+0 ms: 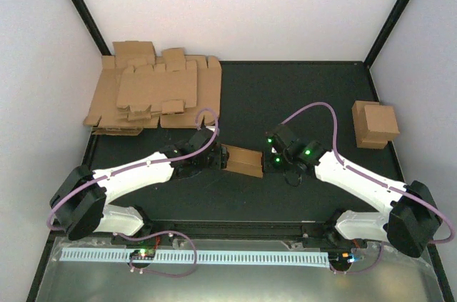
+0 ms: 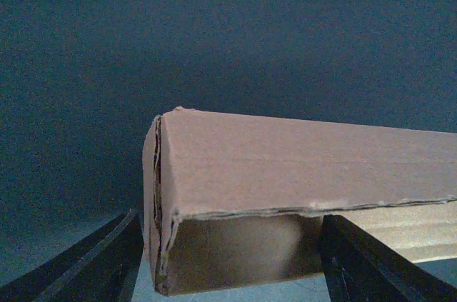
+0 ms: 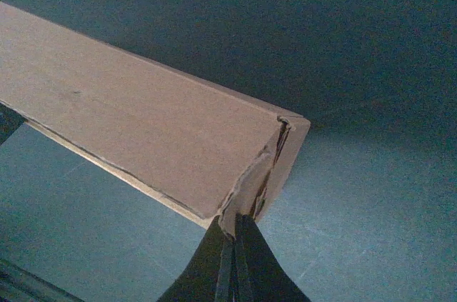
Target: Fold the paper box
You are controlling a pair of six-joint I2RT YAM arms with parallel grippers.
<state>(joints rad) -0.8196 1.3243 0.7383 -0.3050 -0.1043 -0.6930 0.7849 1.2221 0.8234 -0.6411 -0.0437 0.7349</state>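
Observation:
The paper box [image 1: 241,160] is a brown cardboard piece, partly folded, held low over the dark mat between my two arms. My left gripper [image 1: 220,158] is at its left end. In the left wrist view the box end [image 2: 285,173] fills the gap between the two black fingers [image 2: 100,263], and my left gripper [image 2: 230,218] is part open. My right gripper [image 1: 275,153] is at the box's right end. In the right wrist view the box [image 3: 143,116] runs off to the left, and my right gripper [image 3: 234,225] is shut, pinching the loose end flap at the corner.
A pile of flat brown cardboard blanks [image 1: 153,95] lies at the back left of the mat. Two small folded boxes [image 1: 375,123] are stacked at the right edge. White walls enclose the back and sides. A white slotted rail [image 1: 193,255] runs along the near edge between the arm bases.

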